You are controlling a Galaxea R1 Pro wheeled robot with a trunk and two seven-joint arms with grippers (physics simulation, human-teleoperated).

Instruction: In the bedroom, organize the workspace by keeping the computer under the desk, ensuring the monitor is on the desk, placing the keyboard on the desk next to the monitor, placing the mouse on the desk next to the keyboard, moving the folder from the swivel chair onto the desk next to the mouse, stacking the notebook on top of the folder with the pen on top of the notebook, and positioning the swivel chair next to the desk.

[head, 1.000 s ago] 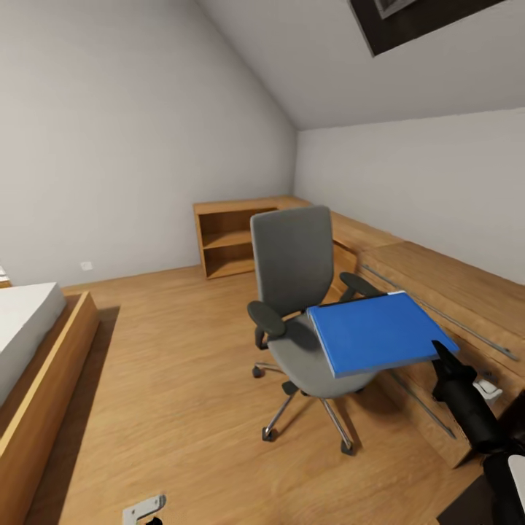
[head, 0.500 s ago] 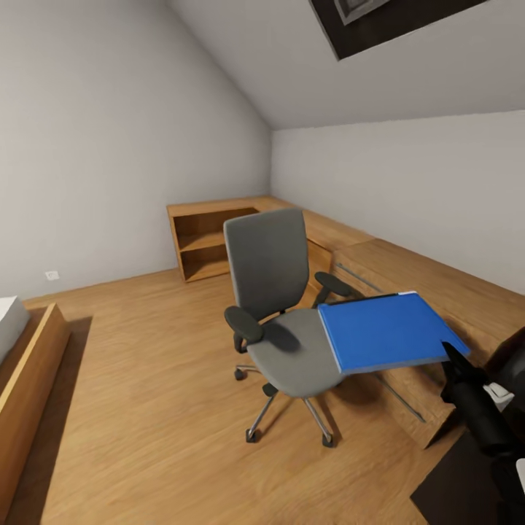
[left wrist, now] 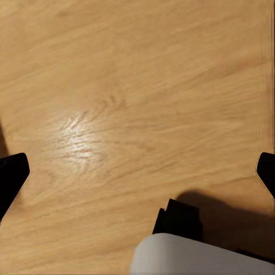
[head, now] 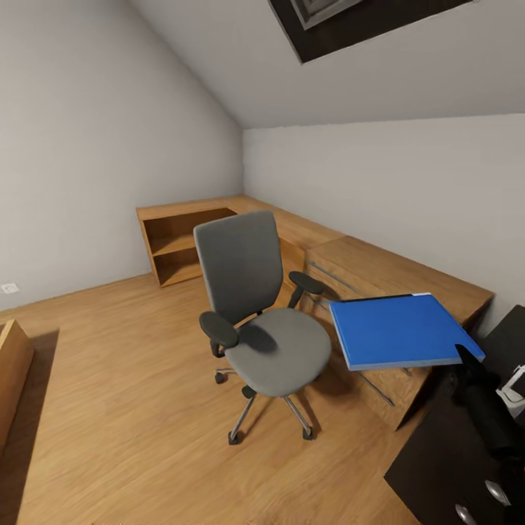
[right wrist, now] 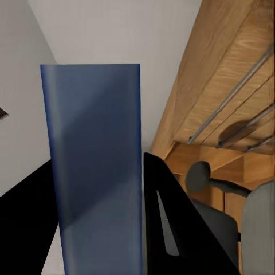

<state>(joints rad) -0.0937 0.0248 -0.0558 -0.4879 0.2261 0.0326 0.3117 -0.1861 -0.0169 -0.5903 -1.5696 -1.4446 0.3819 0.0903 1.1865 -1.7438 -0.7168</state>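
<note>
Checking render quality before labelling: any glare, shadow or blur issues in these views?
Head view: soft, even light; the swivel chair casts a faint shadow on the floor. Left wrist view: a bright specular patch on the wood floor, grain still readable. Right wrist view: the folder, held in the right end effector, is close, soft-edged and half shaded.

The folder, clamped in the right gripper, is off the swivel chair now, held at the chair's 3 o'clock above the wooden cabinet. The head camera swings right, bringing the desk in at 5 o'clock.
</note>
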